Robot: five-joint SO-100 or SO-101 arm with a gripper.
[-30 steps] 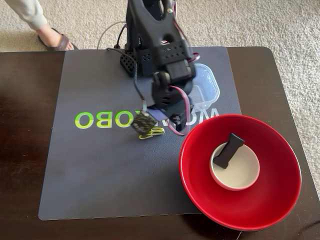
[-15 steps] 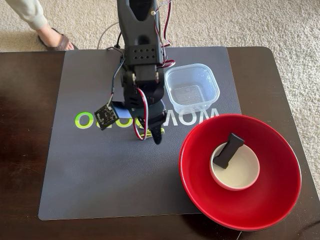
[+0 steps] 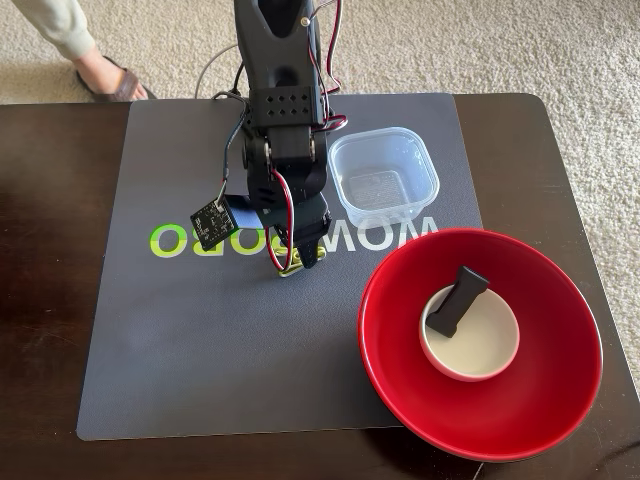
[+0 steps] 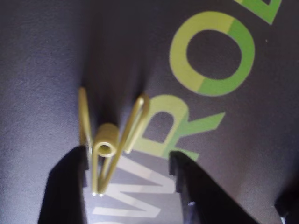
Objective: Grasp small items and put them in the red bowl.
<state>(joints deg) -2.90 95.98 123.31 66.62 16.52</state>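
The yellow-green clip (image 4: 107, 144) lies on the dark mat between the two black fingers of my gripper (image 4: 128, 172), which is open and down at mat level; the clip sits close to the left finger (image 4: 65, 186). In the fixed view only a sliver of the clip (image 3: 288, 270) shows under the gripper (image 3: 305, 262). The red bowl (image 3: 400, 385) stands at the right front. Inside it is the small white dish (image 3: 488, 348), with the dark grey oblong piece (image 3: 457, 298) leaning on its rim. The clear tub (image 3: 383, 182) stands empty behind the bowl.
A small circuit board (image 3: 210, 224) dangles on wires left of the gripper. The grey mat (image 3: 200, 340) with green and white lettering covers the dark wooden table (image 3: 45, 300). A person's sandalled foot (image 3: 105, 75) is on the carpet at the back left.
The arm swung left off the clear tub, uncovering it, and the gripper dropped around the clip. The dangling circuit board swung out to the left.
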